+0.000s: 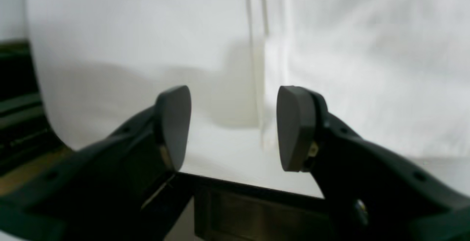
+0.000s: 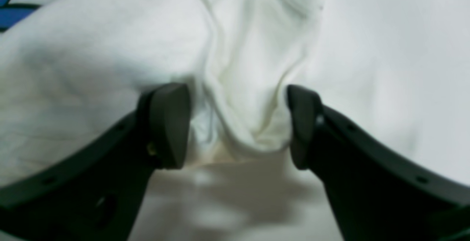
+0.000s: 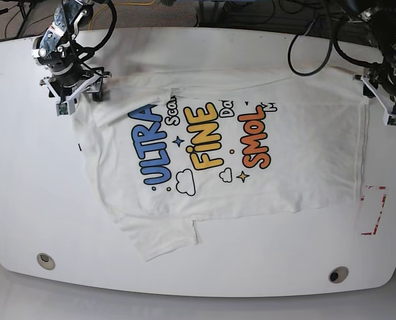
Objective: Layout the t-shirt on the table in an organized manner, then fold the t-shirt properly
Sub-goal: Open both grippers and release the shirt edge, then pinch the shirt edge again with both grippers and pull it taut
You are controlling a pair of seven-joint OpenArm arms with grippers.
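White bench (image 3: 205, 270), glossy, rounded corners; fills the base view. Two round metal grommets near its front edge, one toward the left (image 3: 45, 261), one toward the right (image 3: 338, 275). A red-and-white tape rectangle (image 3: 374, 210) lies near the right edge.

T-shirt (image 3: 225, 153) spread print-up across the middle of the bench, lying sideways in the base view: hem toward that view's right, shoulders toward its left. Blue "ULTRA", yellow "FINE" and orange "SMOL" read across the chest, with stars and clouds below. One short sleeve (image 3: 157, 235) juts toward the front edge, partly folded and wrinkled. Upper edge of the cloth shows a doubled fold.

Right pincer (image 2: 238, 125), at the base view's upper left, sits over the shoulder end of the t-shirt. The wrist view shows a bunched ridge of white fabric rising between its pads (image 2: 169, 123); jaws stand apart, touching the fabric on both sides, not pressed shut on it.

Left pincer (image 1: 235, 127), at the base view's upper right, is by the hem edge. Jaws open, nothing between the pads (image 1: 295, 127); stitched hem line and bare bench are visible in the gap.
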